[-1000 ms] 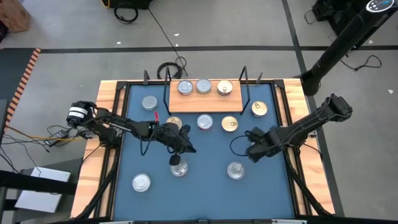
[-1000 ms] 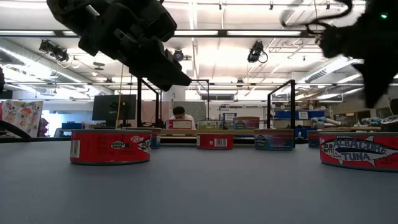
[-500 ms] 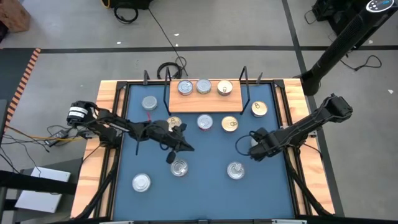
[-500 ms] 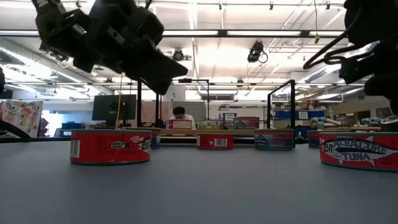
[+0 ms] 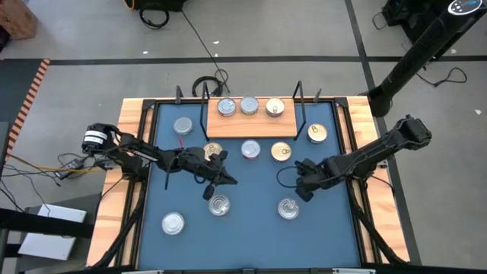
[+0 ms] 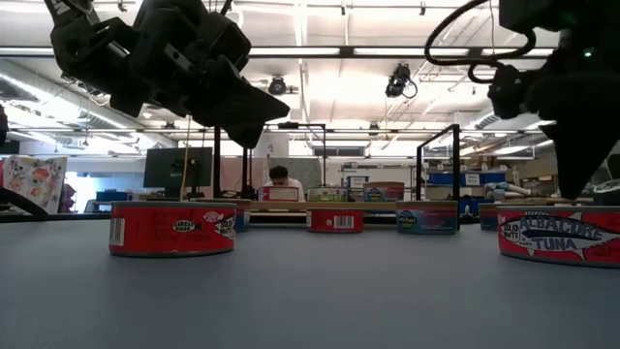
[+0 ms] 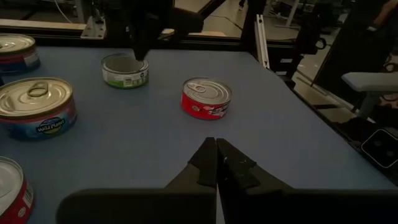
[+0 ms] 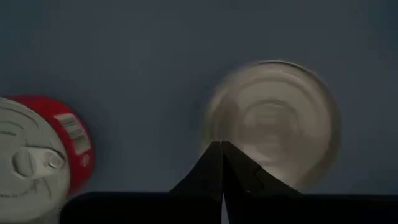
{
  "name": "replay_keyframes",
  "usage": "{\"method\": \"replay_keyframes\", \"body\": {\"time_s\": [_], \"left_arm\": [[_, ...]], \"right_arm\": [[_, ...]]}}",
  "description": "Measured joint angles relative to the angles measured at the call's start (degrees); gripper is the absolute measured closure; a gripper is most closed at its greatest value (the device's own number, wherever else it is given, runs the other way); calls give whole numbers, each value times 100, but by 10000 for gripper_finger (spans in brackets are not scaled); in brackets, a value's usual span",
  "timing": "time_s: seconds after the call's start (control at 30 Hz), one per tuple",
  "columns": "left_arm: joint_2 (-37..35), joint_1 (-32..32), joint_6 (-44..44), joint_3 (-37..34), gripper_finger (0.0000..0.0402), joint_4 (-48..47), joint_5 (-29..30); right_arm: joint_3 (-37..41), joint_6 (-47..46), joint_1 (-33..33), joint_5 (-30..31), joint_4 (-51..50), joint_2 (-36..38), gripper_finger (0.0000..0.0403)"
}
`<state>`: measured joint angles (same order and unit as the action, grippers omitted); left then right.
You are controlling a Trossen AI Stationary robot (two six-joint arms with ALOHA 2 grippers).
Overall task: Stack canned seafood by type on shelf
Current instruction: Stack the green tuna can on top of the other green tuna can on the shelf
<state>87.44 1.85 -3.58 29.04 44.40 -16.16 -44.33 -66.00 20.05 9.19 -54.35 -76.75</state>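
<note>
Blue tabletop (image 5: 251, 228) carries loose tins around the shelf (image 5: 251, 116), which holds three; both the left tool (image 5: 228, 180) and right tool (image 5: 298, 185) hover pressed together and empty, so next comes spreading over a tin (image 5: 288, 208).

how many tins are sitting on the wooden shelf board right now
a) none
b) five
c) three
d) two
c) the high view shows three tins in a row on the shelf: a silver-topped tin, a second silver-topped tin and a gold-topped tin; the other tins lie on the blue table surface.
</note>
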Motion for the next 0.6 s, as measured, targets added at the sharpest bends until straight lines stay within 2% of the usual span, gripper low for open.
{"method": "replay_keyframes", "body": {"time_s": [0.23, 0.37, 0.6], "left_arm": [[0, 0, 5, 0, 398, -4, 1], [0, 0, -9, 0, 398, -6, 33], [0, 0, -39, 0, 398, -37, 46]], "right_arm": [[-111, -742, 0, -77, -1616, 3, 395], [203, -1082, 0, -175, -1487, 2, 395], [701, -1051, -28, -364, -492, 0, 395]]}}
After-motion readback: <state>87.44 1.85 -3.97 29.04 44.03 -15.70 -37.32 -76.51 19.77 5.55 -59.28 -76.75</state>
